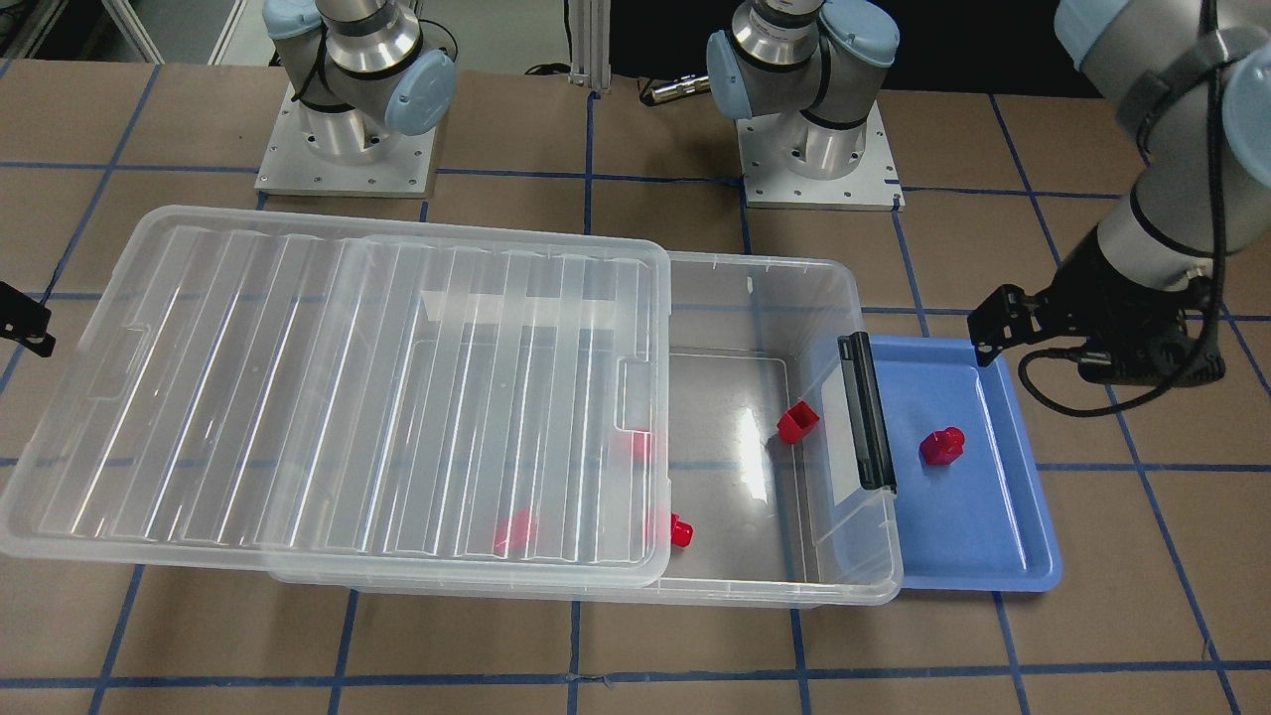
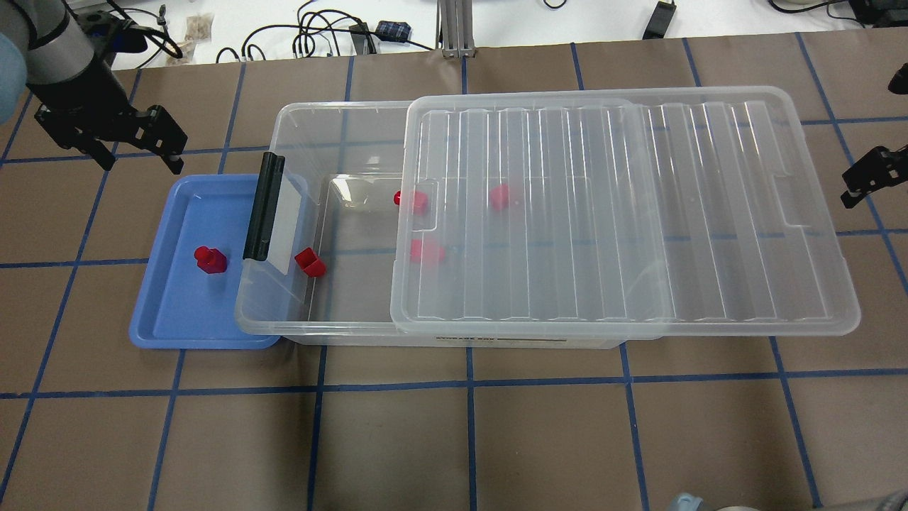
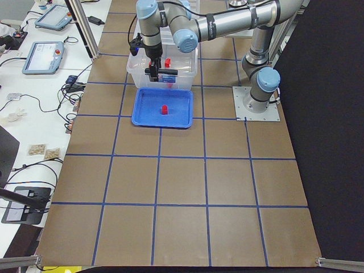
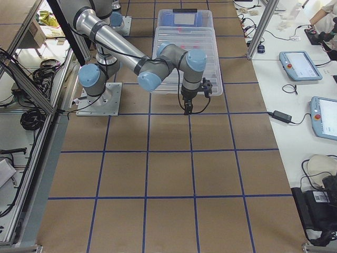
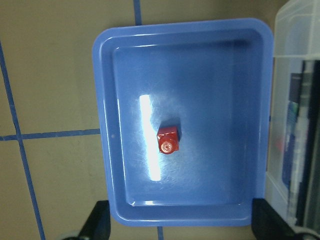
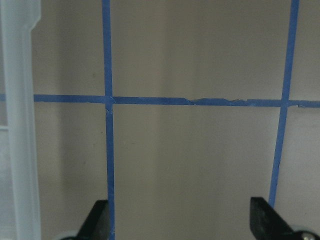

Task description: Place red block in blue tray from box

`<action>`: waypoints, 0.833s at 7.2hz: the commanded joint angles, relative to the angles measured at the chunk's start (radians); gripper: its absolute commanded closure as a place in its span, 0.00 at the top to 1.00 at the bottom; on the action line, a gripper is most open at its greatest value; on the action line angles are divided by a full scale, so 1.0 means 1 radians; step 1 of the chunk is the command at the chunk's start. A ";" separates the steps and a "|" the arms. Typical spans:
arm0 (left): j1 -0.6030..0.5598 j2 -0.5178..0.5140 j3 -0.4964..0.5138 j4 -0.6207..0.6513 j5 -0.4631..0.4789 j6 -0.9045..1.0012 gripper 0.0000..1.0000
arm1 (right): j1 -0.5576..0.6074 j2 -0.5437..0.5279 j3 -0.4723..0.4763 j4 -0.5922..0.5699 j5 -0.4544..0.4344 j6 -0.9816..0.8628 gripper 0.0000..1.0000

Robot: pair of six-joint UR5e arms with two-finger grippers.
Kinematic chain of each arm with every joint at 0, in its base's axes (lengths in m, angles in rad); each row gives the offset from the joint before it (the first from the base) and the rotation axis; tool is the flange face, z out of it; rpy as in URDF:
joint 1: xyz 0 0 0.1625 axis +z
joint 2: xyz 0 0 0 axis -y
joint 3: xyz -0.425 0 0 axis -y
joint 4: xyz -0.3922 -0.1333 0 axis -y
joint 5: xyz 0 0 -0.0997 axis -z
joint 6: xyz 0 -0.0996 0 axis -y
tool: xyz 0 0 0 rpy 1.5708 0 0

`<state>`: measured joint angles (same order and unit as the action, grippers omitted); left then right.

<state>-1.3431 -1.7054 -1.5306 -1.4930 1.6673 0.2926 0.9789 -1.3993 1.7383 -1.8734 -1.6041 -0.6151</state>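
A red block with a round stud lies loose near the middle of the blue tray; it also shows in the left wrist view and the overhead view. The tray sits against the latch end of the clear box. The box's ribbed lid is slid aside, leaving the latch end open. My left gripper is open and empty, high above the tray's far edge. My right gripper is open and empty over bare table beyond the lid's end.
Inside the box lie a red hollow angular piece, a studded red piece at the lid's edge, and two more red pieces under the lid. The black latch stands between box and tray.
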 commanded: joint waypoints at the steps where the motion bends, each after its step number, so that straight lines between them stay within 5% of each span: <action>1: -0.098 0.069 -0.003 -0.032 -0.027 -0.094 1.00 | 0.007 -0.004 0.017 -0.010 0.013 0.064 1.00; 6: -0.172 0.107 -0.031 -0.079 -0.037 -0.122 1.00 | 0.076 -0.009 0.021 -0.006 0.015 0.107 1.00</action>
<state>-1.5058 -1.6100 -1.5553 -1.5520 1.6313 0.1661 1.0450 -1.4052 1.7573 -1.8827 -1.5889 -0.5095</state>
